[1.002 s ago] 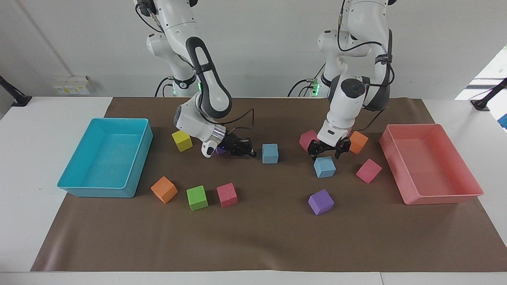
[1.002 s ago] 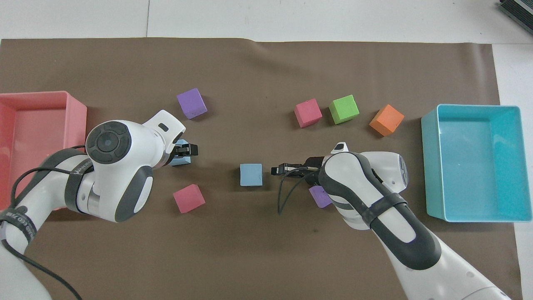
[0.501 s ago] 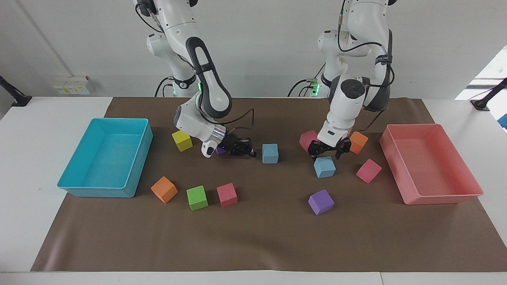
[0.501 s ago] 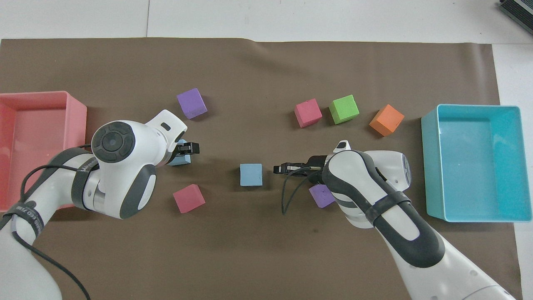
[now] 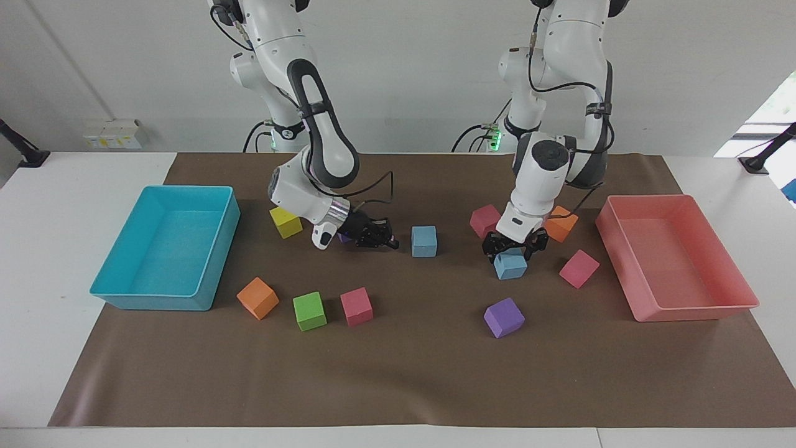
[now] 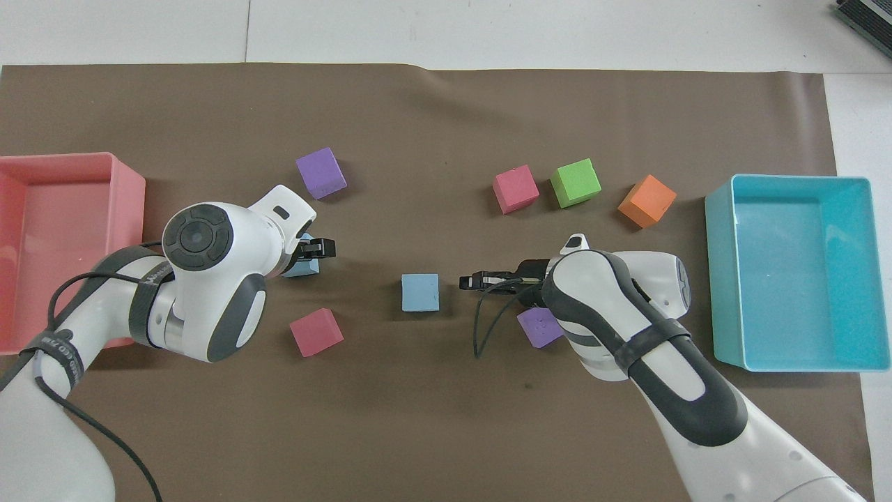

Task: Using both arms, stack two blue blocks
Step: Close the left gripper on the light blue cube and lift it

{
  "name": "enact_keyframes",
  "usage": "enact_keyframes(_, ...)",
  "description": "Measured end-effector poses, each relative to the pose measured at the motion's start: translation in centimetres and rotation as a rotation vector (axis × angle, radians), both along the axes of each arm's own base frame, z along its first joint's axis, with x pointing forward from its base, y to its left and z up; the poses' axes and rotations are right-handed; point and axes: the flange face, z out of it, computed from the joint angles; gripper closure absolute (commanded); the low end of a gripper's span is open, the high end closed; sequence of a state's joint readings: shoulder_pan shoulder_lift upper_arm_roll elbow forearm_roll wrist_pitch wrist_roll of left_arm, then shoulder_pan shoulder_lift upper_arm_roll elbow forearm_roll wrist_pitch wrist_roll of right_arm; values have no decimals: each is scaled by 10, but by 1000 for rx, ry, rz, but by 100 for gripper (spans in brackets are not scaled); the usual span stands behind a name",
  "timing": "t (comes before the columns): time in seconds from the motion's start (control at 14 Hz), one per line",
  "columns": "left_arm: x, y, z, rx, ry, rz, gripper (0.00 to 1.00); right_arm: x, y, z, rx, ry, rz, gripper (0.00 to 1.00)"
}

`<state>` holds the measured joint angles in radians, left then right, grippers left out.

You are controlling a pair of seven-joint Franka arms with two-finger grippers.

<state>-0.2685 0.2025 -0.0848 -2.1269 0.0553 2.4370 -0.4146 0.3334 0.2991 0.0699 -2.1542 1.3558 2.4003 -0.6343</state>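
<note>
Two light-blue cubes lie on the brown mat, not yet stacked, and each has a gripper close to it. Toward the right arm's end, the right gripper sits low over the mat, pointing sideways at the first blue block, which rests just beside its tips, toward the left arm's end. Whether its fingers are spread or closed cannot be told. A purple cube lies partly hidden under that wrist. Toward the left arm's end, the left gripper points straight down onto the second blue block; its black fingers are spread and sit at the block's upper edges, seemingly straddling it, with no closed grasp evident. The coming move probably turns on this: the second block lies directly beneath the left claw, so closing there comes first, then carrying it across to the first block, which sits well apart from it.
</note>
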Motion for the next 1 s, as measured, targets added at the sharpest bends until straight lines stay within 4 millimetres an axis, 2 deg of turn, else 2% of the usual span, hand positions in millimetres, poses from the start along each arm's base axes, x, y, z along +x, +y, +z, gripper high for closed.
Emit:
enact_keyframes(0.5,3,7,-8,25,2,-8,0,0,0,0,0,-2,2,100)
enact_keyframes(1.0,3,7,-9,25,2,-8,28,0,0,0,2,-2,-1,100)
